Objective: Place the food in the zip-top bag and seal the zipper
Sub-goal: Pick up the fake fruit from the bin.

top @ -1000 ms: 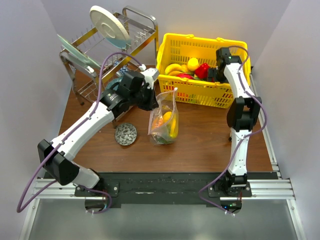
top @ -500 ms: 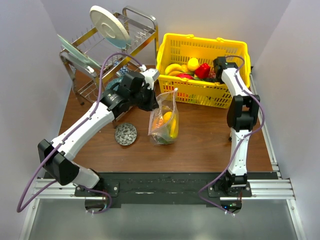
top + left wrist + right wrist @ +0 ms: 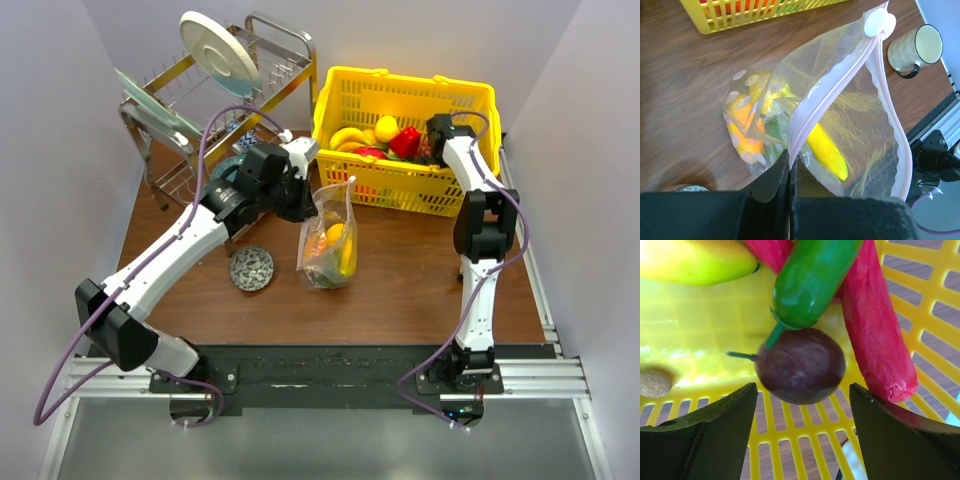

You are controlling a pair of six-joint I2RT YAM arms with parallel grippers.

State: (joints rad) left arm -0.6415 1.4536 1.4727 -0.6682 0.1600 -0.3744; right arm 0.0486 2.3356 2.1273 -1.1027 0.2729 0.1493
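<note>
On the left, my left gripper (image 3: 790, 167) is pinched tight on the zipper strip (image 3: 832, 92) of the bag (image 3: 850, 115), holding that edge up so the mouth gapes. The bag stands on the table just in front of the basket (image 3: 400, 78), with a banana (image 3: 827, 152) and a few other pieces already inside.

On the right, my right gripper (image 3: 802, 390) is down inside the basket with its jaws spread wide and nothing between them gripped. A dark round fruit (image 3: 801, 365) lies straight ahead of it on the basket floor, centred in the gap and touching neither finger. Being round, it has no long axis to line up with.

What matters is the crowding. A green vegetable (image 3: 807, 280) rests against the fruit's far side, and a long red piece (image 3: 880, 335) runs close by the right-hand finger. The right arm is clearly the nearer one. I judge a short straight advance and a close would take the fruit, with the bag's mouth then lying off to the left.
</note>
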